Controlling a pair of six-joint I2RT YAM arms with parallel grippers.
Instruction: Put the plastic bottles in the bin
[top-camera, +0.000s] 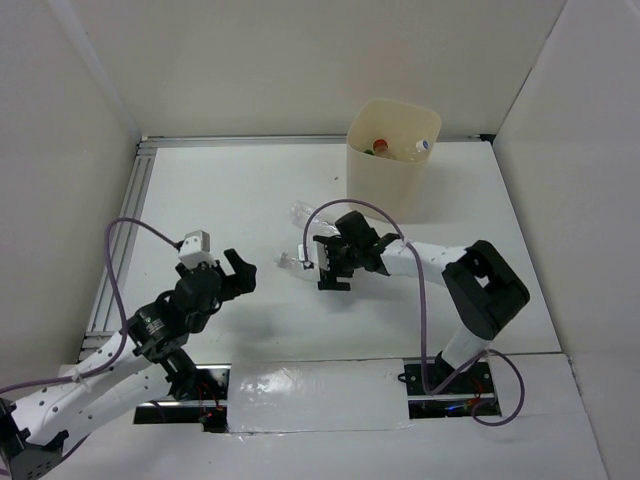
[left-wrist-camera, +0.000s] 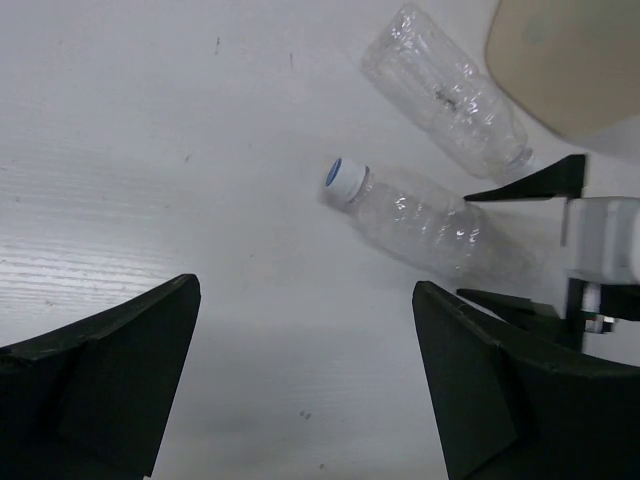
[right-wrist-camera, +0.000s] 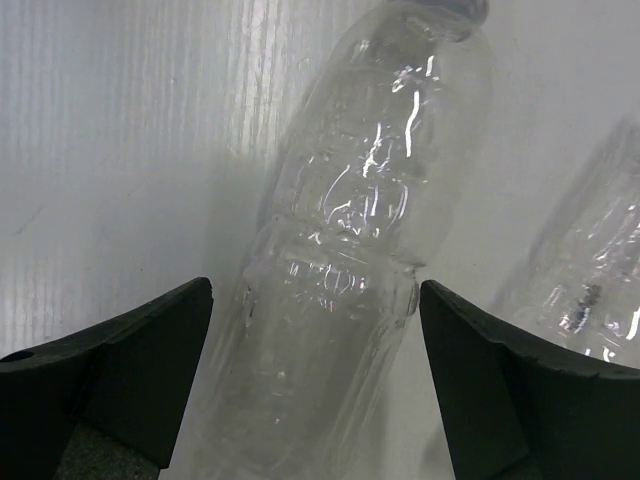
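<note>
ok so the right gripper (right-wrist-camera: 315, 292) is down low over the near bottle (right-wrist-camera: 345, 300), a clear one lying on its side on the worktop (left-wrist-camera: 150, 150) about mid-table, well short of the bin (top-camera: 388, 170). Its fingers (right-wrist-camera: 120, 370) are spread wide, one each side of the body, nothing gripped yet, and the wrist view shows a gap on both sides. A second clear one, the far bottle (left-wrist-camera: 445, 95), lies just beyond it toward the bin, near but not touching. The left gripper (left-wrist-camera: 305, 288) hovers off to the left, also wide open, holding nothing, pointed at the same two bottles. The bin's at the far side, right of centre, w/ a red-capped bottle (top-camera: 380, 147) and a white-capped one (top-camera: 424, 146) showing inside. Can't tell how many more are down there, view's too small.

Step in hand imo = grab the near bottle. To do it well:
- keep the fingers square across the body and close on the fat middle, not the tapered neck
- squeeze gently, thin crinkly plastic will prob squash and squirt out if pinched off-centre
- the far-side finger sits btwn the two bottles, so don't nudge the far one, it'll roll
- lift straight up, clear the tall rim before moving over, let go just above the opening
</note>
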